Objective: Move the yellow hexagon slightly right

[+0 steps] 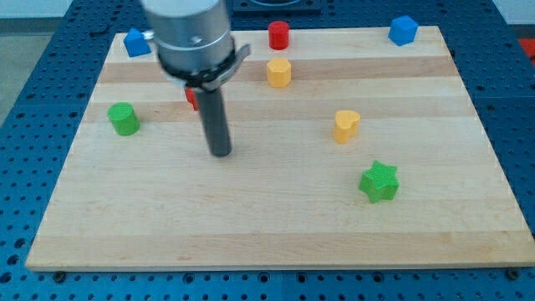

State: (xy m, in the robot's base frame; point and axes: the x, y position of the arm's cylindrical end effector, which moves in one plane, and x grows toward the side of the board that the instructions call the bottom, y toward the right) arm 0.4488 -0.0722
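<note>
The yellow hexagon (279, 72) sits near the board's top centre, just below a red cylinder (278, 35). My tip (220, 152) rests on the board left of centre, well to the lower left of the yellow hexagon and apart from it. A red block (191, 98) is mostly hidden behind the rod. A second yellow block, heart-like in shape (347, 125), lies to the right of centre.
A green cylinder-like block (124, 119) is at the left. A green star (379, 181) is at the lower right. A blue block (136, 42) is at the top left and a blue block (403, 30) at the top right. The wooden board (267, 234) ends on all sides.
</note>
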